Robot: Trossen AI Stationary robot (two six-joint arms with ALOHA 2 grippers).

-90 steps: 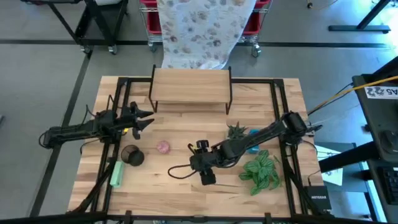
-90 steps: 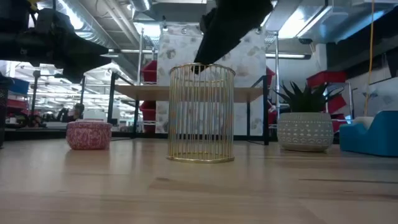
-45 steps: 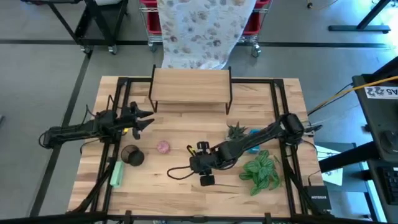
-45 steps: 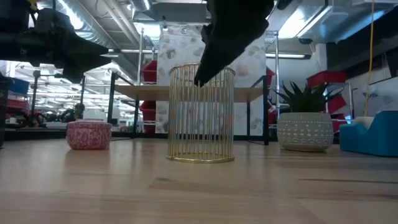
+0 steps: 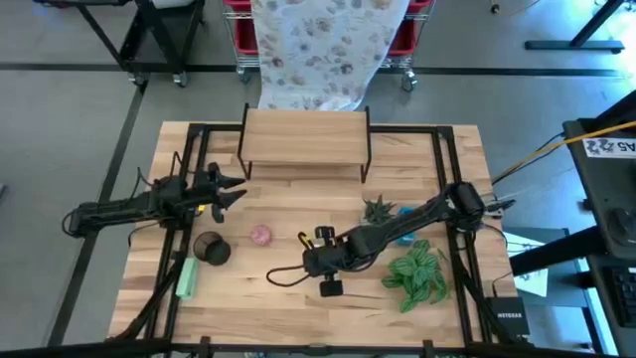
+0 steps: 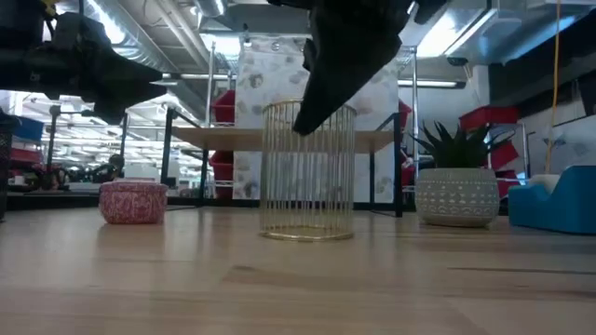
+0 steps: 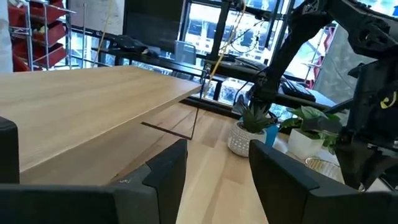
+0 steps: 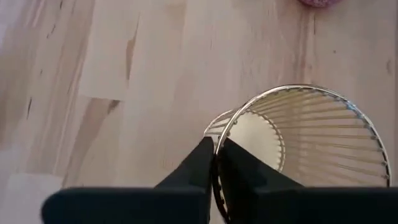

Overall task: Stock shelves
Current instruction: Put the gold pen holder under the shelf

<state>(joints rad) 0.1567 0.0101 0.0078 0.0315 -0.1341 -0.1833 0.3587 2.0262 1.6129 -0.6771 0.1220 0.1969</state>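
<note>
Wooden table [image 5: 288, 214], right gripper [image 8: 214, 163] now pinching shifted wire cup [image 6: 308, 170] rim

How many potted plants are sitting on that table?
2: a spiky green succulent in a pale patterned pot behind the right arm, and a broad-leafed green plant nearer the table's front right. None seems hidden.

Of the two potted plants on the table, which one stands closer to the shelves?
The small spiky plant in the patterned white pot; the broad-leaved plant is farther from the shelves, near the table's front.
</note>
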